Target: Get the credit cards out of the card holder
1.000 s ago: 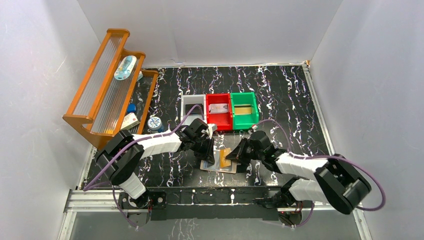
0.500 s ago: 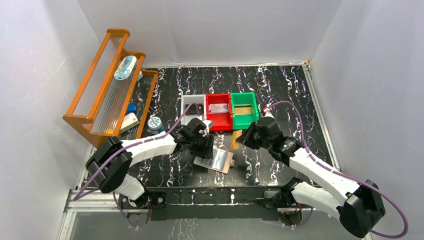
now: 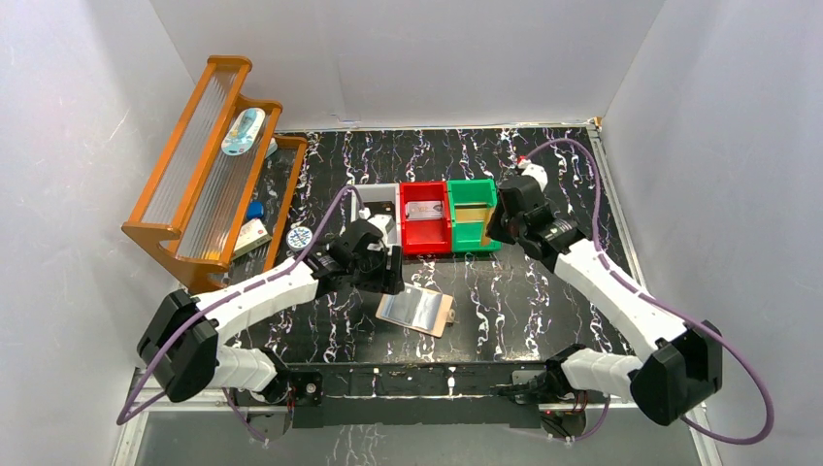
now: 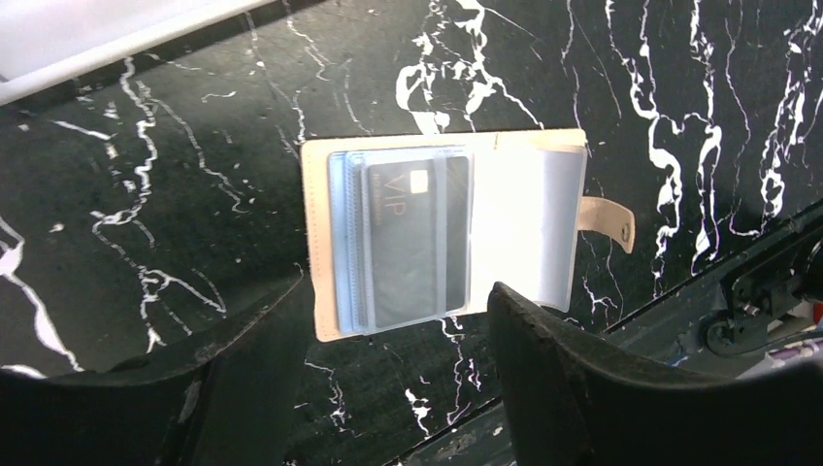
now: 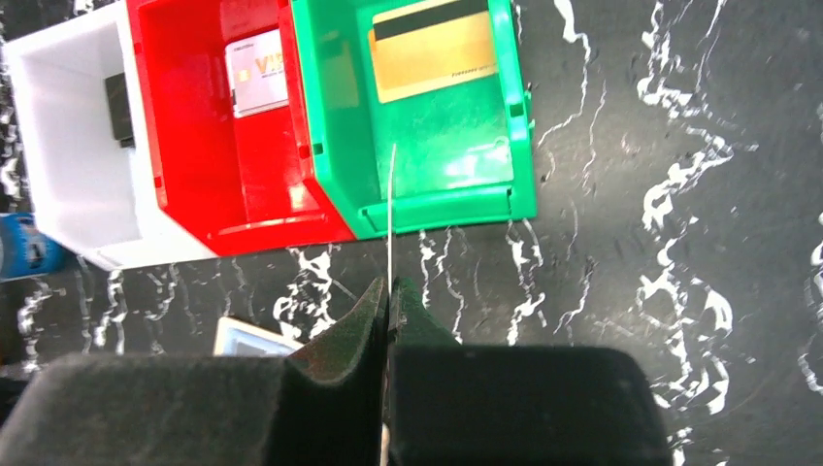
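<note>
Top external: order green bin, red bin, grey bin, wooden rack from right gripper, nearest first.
1. green bin, beside the right gripper
2. red bin, middle of row
3. grey bin, row's left end
4. wooden rack, far left

A black table top (image 3: 543, 291) veined with white, like marble, carries everything here. Near its middle, slightly towards the near edge, a tan card holder (image 3: 415, 311) lies open and flat, its pale glossy pockets facing up and its strap tab on the right side. Farther back, three small bins stand in a touching row: a grey bin (image 3: 378, 199) on the left, a red bin (image 3: 427, 241) in the middle, a green bin (image 3: 472, 236) on the right. Along the far left edge stands a wooden rack (image 3: 199, 175) with ribbed clear panels. A small round blue and white object (image 3: 299, 236) lies just beside its foot.
</note>
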